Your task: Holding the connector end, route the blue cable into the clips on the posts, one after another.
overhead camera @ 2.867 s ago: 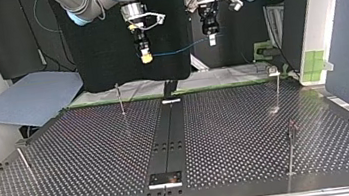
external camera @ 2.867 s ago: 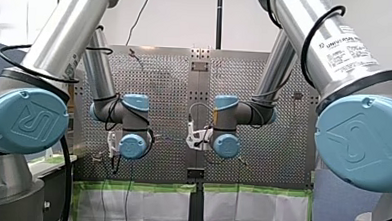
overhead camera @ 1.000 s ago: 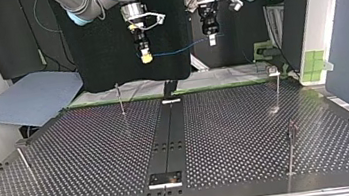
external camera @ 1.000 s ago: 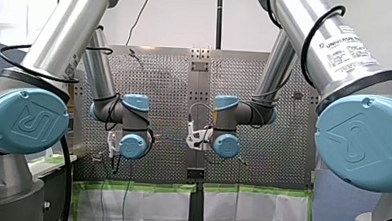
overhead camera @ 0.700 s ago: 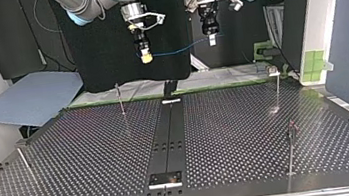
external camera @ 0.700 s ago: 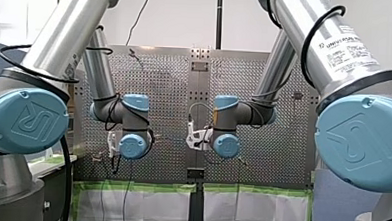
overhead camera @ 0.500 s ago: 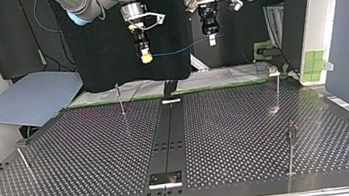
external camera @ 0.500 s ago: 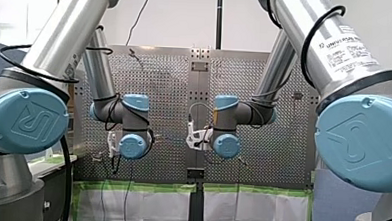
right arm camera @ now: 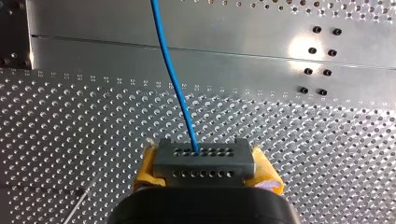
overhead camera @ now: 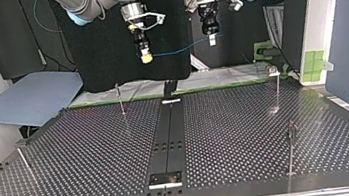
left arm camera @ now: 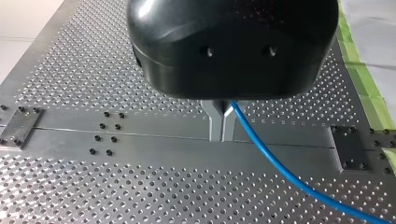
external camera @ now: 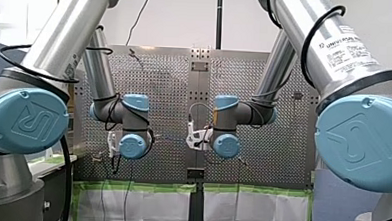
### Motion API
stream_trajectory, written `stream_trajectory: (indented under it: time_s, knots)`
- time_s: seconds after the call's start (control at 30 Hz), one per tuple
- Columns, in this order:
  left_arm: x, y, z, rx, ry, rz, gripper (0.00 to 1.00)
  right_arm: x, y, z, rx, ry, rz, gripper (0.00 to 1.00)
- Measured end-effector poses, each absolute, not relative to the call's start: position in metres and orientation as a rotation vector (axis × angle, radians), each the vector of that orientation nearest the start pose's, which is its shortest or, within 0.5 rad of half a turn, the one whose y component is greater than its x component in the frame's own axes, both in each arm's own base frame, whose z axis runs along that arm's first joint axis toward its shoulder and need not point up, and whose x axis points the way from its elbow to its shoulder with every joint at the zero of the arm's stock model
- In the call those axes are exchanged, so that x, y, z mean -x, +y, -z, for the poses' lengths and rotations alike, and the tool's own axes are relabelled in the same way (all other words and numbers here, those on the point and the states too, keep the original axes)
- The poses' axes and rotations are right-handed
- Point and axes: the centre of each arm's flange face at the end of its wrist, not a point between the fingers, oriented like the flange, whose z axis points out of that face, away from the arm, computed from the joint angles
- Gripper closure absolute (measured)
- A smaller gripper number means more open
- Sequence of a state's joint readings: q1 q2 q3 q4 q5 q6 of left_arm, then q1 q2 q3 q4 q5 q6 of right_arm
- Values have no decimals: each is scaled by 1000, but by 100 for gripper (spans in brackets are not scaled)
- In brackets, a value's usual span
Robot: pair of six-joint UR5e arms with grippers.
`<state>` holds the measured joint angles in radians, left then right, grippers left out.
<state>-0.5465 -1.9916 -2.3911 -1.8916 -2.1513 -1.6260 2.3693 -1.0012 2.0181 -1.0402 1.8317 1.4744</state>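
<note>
1. Right wrist view: right tool (right arm camera: pixel 205 171) clamped its yellow pads on the grey connector (right arm camera: pixel 204 161); blue cable (right arm camera: pixel 173 70) ran ahead.
2. Left wrist view: left tool (left arm camera: pixel 222 124) pinched the cable.
3. Top view only: cable hung between tools, well above table (overhead camera: pixel 93 153) and posts (overhead camera: pixel 120 98).

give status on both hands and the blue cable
Left hand shut on thin blue cable. Right hand shut on grey connector block. Cable strung between them, high above metal posts, none clipped.

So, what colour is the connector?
The connector is grey, best seen in the right wrist view.
</note>
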Motion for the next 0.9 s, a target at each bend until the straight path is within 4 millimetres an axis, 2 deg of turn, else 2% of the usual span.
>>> stream_trajectory:
  time_s: [0.17, 0.4, 0.63, 0.73, 0.9]
  knots:
    - [-289, -260, -72, 60, 1594, -27, 100, -462, -293, -86, -1601, -807, -1532, 100]
    - [-289, -241, -47, -1, 1700, -157, 100, -485, -278, -66, -1659, -812, -1479, 100]
    - [-286, -238, -43, -21, 1731, -181, 100, -497, -244, -34, -1750, -813, -1390, 100]
    - [-286, -237, -43, -21, 1732, -182, 100, -499, -235, -31, -1755, -816, -1371, 100]
    - [-286, -237, -43, -22, 1733, -183, 100, -496, -234, -30, -1732, -838, -1339, 100]
